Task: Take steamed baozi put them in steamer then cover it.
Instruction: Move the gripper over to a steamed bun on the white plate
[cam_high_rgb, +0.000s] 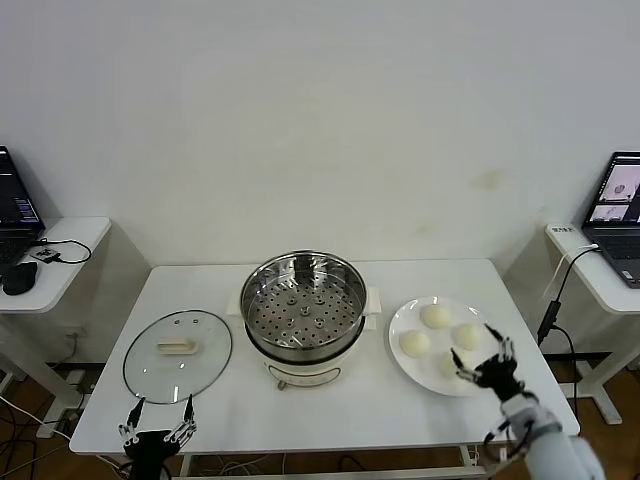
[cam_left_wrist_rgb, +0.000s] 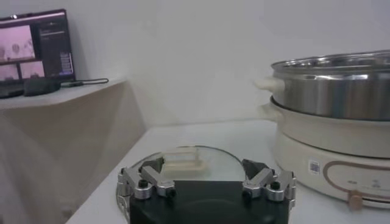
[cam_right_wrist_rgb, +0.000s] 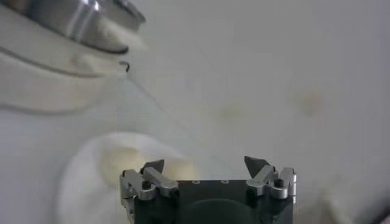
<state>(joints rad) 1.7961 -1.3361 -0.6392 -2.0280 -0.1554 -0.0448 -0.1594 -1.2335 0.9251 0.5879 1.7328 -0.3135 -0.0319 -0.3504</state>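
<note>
Several steamed baozi (cam_high_rgb: 435, 316) lie on a white plate (cam_high_rgb: 402, 318) to the right of the steamer (cam_high_rgb: 300, 305), a shiny steel pot with a perforated tray on a cream base. My right gripper (cam_high_rgb: 483, 352) hangs open over the plate's near right side, partly hiding one bun; its wrist view shows baozi (cam_right_wrist_rgb: 120, 161) past the open right gripper (cam_right_wrist_rgb: 205, 163). The cover (cam_high_rgb: 178, 355), a glass lid with a cream handle, lies flat left of the steamer. My left gripper (cam_high_rgb: 160, 407) stands open at the lid's near edge. In the left wrist view, the open left gripper (cam_left_wrist_rgb: 206, 167) faces the cover (cam_left_wrist_rgb: 183, 159), with the steamer (cam_left_wrist_rgb: 335, 91) beside it.
The white table (cam_high_rgb: 350, 405) holds only these things. A side desk with a laptop and mouse (cam_high_rgb: 20, 245) stands at the far left. Another desk with a laptop (cam_high_rgb: 620, 215) and a hanging cable stands at the far right. The wall is behind.
</note>
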